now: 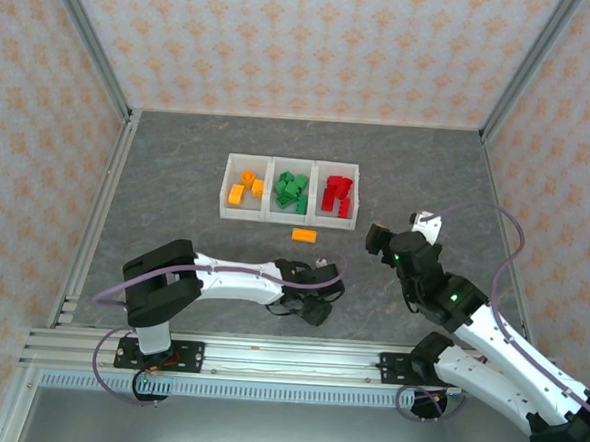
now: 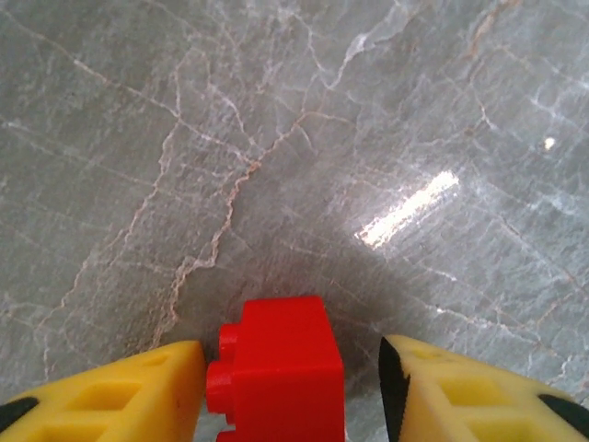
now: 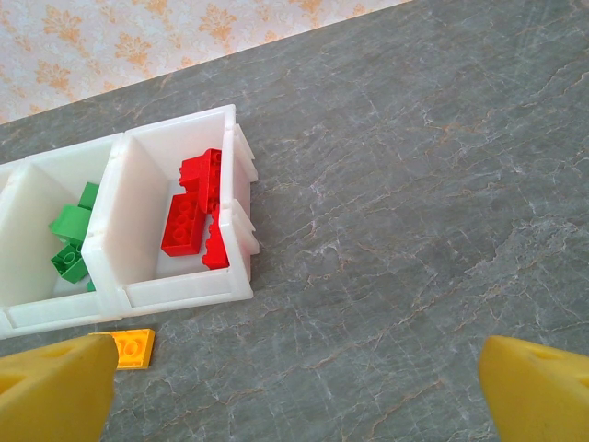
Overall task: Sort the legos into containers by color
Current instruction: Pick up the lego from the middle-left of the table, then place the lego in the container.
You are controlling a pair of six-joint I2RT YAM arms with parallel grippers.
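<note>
A red lego lies on the grey table between the yellow fingers of my left gripper. The left finger is almost at its studs and a gap remains on the right, so the gripper is open around it. In the top view my left gripper is low over the table, in front of the containers. The three bins hold orange legos, green legos and red legos. An orange flat lego lies just in front of the bins. My right gripper hovers open with nothing in it.
The right wrist view looks down on the red bin's wall, the green bin and the orange flat lego. Bare marble-patterned table stretches to the right of the bins. Metal frame posts and patterned walls enclose the table.
</note>
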